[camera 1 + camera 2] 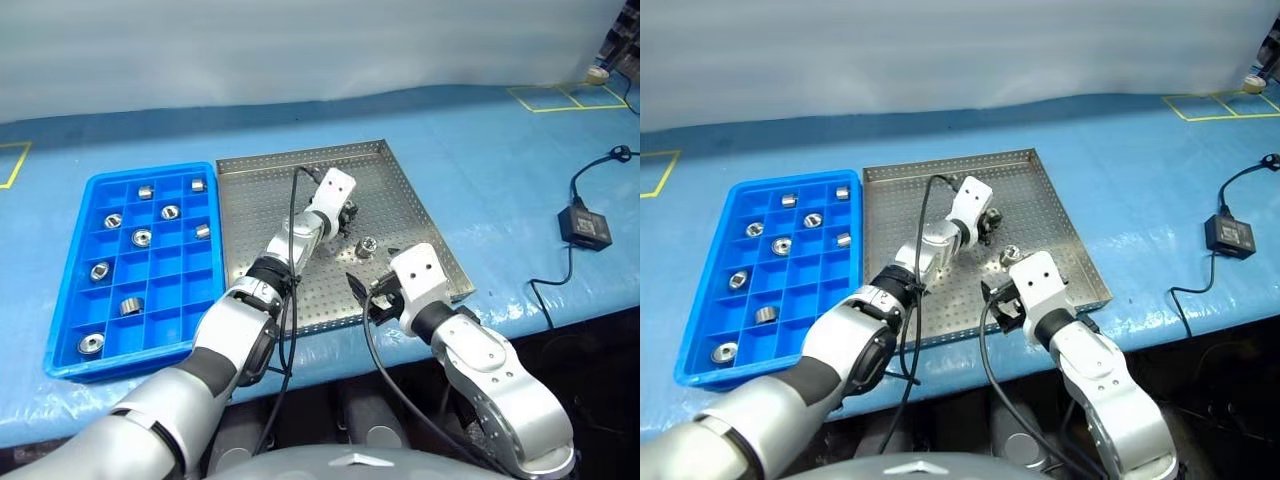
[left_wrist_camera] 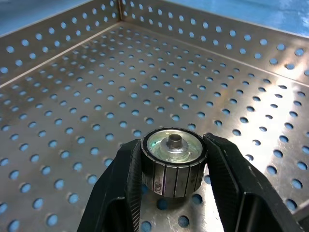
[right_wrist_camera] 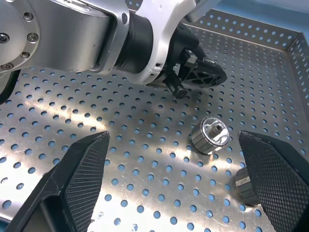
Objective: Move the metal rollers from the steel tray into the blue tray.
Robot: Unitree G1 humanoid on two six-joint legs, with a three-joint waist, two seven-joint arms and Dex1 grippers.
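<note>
Now, taking our own pincers first and working outward:
Left pincer (image 2: 174, 193): we are clenching it on one roller (image 2: 173, 162), the black fingers (image 2: 120, 193) pressing its ribbed sides, over the perforated floor of the steel tray (image 1: 400, 190).
Held roller: we are keeping it end-up between the fingers, its flat face and centre pin showing in the left wrist view.
Right pincer (image 3: 178, 183): we are holding it released, jaws standing wide apart, hanging over the near part of the steel tray.
Loose rollers: one (image 3: 211, 135) is lying tilted on the tray floor between the two pincers; a second (image 3: 245, 186) is sitting just beside the right pincer's finger.
Blue tray (image 1: 75, 270): it is lying just beside the steel tray on our left, carrying several rollers (image 1: 142, 238) in separate squares.
Tabletop (image 1: 500, 150): blue cover, with a black box and cable (image 1: 585, 225) lying well off to our right.
</note>
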